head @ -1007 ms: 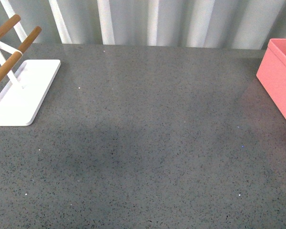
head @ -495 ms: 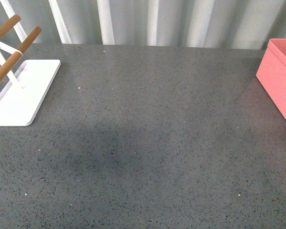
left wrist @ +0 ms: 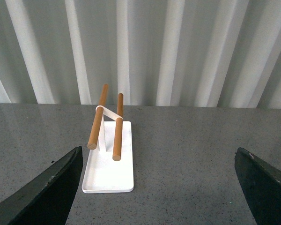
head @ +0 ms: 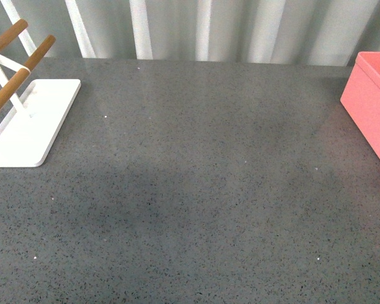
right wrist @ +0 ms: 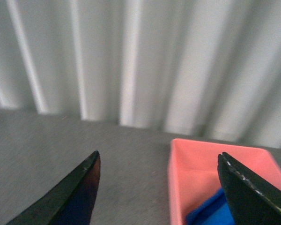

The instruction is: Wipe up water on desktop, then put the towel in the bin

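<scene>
Peeking half-hidden from bin (right wrist: 210, 164), towel (right wrist: 210, 213), both tools (left wrist: 159, 187) (right wrist: 159, 187) spread wide, empty.

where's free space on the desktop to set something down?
Whole middle of the desktop is bare, from the white rack on the left across to the bin on the right. Only those two edges are occupied; the towel is inside the bin.

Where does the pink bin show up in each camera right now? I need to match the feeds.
Front view: the bin sits at the right edge, cut off by the frame.
Left wrist view: not in it; only the white rack shows.
Right wrist view: the bin is low, between the open gripper's fingers, with the blue towel inside.
Shared landmark: the ribbed grey wall behind the desktop.
</scene>
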Motion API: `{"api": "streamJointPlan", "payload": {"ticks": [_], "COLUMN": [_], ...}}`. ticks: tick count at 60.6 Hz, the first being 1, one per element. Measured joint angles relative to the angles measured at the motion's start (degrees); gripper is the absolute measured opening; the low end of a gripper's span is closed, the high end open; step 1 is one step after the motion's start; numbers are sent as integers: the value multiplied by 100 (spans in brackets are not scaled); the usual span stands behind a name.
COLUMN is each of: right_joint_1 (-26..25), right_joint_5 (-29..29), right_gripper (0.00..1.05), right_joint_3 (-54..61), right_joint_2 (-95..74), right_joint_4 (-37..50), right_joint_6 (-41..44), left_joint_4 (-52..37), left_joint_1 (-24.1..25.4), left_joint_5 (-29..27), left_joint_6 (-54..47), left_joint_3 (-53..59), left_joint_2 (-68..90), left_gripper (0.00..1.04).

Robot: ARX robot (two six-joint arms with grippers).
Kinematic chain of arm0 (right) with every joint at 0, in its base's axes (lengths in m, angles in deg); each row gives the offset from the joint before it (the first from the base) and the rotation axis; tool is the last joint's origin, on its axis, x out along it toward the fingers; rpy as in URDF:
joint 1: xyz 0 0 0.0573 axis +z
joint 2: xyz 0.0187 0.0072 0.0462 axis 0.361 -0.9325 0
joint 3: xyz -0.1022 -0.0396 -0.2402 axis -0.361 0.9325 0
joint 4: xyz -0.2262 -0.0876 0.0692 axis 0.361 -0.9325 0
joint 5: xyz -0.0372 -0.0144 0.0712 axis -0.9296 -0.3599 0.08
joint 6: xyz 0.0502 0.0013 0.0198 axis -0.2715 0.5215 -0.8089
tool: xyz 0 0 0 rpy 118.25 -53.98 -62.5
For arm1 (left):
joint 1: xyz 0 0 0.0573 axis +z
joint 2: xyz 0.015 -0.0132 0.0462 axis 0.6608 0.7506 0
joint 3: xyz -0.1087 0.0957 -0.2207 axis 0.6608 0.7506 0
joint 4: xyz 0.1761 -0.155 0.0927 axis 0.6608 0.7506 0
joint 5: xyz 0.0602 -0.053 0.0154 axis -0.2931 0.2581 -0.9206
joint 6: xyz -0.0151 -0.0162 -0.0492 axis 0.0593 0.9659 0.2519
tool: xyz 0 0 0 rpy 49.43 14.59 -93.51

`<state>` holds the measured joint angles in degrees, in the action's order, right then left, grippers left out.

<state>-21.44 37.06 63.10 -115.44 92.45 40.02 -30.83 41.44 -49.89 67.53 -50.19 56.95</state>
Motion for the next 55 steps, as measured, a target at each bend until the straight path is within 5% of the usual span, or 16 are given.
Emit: {"api": "streamJointPlan", "payload": {"ticks": [19, 55], "right_joint_1": [17, 22], "right_joint_5": [-98, -105], "right_gripper": [3, 3], "right_joint_3": [1143, 1947], "right_joint_2": [914, 2664], "right_joint_4": [267, -673], "right_joint_6": [-278, -299], "left_joint_4": [0, 0], "left_joint_1": [0, 0], "left_joint_5": [4, 7], "left_joint_6": [0, -2], "left_joint_3": [0, 0], "left_joint_2": [0, 0], "left_gripper": [98, 98]}}
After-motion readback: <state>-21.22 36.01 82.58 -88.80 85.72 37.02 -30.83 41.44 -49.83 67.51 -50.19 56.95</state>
